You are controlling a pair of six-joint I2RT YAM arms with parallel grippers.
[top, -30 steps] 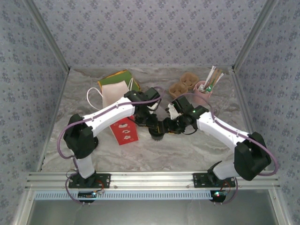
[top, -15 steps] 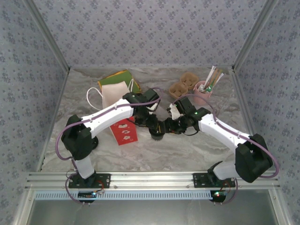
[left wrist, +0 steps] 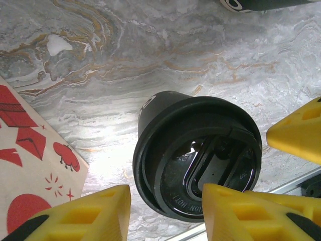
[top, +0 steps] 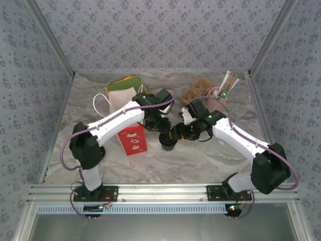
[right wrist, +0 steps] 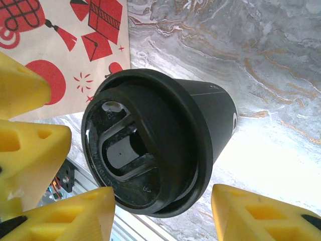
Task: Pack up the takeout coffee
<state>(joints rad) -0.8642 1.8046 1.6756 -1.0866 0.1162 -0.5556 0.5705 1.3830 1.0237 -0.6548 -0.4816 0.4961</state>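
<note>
- The marbled table [top: 210, 155] is what everything gets rested on, which is why the coffee can be left upright with no support.
- The red-and-white paper bag [top: 131, 139] is stood upright, its red end just beside the cup. Its mouth is open. It doesn't have to be stood up or opened before anything gets packed.
- A brown cardboard cup carrier [top: 195, 92] and a pink cup of sticks and straws [top: 219, 98] are parked at the back right, well apart from the action.
- The takeout coffee [top: 168, 142] is stood upright near the middle of the table with its black lid on, right under both wrists.
- The left gripper [left wrist: 165, 193] is hung over the cup with its yellow jaws parted narrower than the lid. One finger is seen at the lid's edge, and bare table is seen past the other, so nothing is clamped.
- The right gripper [right wrist: 163, 193] is set the same way from the opposite side: jaws apart, lid not straddled, nothing held. With two grippers crowded round one cup, it could easily be tipped by a bump.
</note>
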